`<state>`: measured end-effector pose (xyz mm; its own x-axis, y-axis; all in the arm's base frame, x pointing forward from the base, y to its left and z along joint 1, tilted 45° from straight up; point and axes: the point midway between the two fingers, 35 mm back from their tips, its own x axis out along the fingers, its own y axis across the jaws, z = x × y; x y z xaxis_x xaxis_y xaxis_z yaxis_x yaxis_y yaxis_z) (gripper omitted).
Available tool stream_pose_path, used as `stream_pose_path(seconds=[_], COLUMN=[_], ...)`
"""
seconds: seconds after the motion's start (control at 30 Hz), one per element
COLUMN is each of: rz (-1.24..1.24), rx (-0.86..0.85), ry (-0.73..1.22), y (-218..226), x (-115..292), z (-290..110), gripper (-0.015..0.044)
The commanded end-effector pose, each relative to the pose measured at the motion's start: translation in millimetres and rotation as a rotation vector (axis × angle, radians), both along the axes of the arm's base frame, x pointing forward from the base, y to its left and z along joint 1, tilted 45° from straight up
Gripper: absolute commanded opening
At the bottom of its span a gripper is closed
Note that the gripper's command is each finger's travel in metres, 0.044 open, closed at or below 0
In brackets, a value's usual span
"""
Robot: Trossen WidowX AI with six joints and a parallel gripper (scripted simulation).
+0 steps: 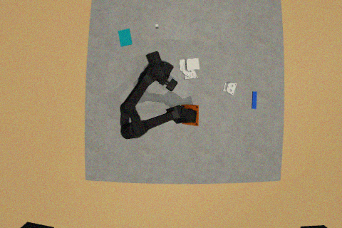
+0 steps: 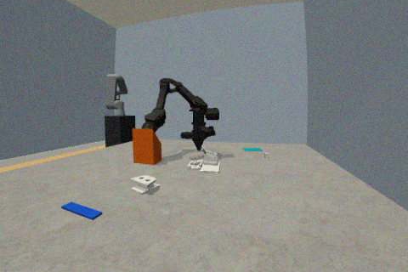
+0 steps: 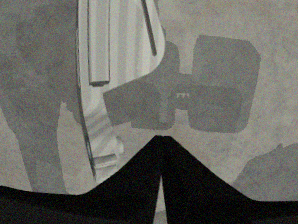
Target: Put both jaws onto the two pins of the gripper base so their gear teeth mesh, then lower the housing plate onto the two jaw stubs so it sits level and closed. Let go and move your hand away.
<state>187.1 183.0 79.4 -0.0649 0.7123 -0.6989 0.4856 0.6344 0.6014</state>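
My gripper (image 2: pixel 199 149) (image 3: pixel 161 143) is shut and empty, pointing down above the table. The arm hides it in the top view. A loose white jaw (image 3: pixel 122 42) lies left of and beyond the fingertips in the wrist view; the arm hides it in the top view. The white gripper base (image 1: pixel 193 64) (image 2: pixel 210 168) lies to the right of the arm's wrist in the top view. A curved white jaw (image 1: pixel 183 67) (image 2: pixel 209 155) is at its left side; its tooth mesh cannot be made out. The white housing plate (image 1: pixel 231 87) (image 2: pixel 146 179), with two holes, lies apart from the base.
An orange block (image 1: pixel 195 120) (image 2: pixel 144 146) stands by the arm's foot. A blue bar (image 1: pixel 254 100) (image 2: pixel 82 210) lies beyond the housing plate. A teal plate (image 1: pixel 125 37) (image 2: pixel 252 150) and a tiny white piece (image 1: pixel 157 26) (image 2: pixel 266 155) lie on the other side.
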Motion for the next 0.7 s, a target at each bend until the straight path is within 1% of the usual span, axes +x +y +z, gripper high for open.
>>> stream_pose_path(seconds=[0.0,0.33,0.67], rz=[-0.005,-0.005,-0.005], rx=[-0.007,-0.007,-0.007], ry=[0.012,0.012,0.011], y=[3.6,4.4,14.1], x=[-1.9,-1.3,7.3], z=[-7.6,-7.2,2.4], gripper=[0.0,0.0,0.0])
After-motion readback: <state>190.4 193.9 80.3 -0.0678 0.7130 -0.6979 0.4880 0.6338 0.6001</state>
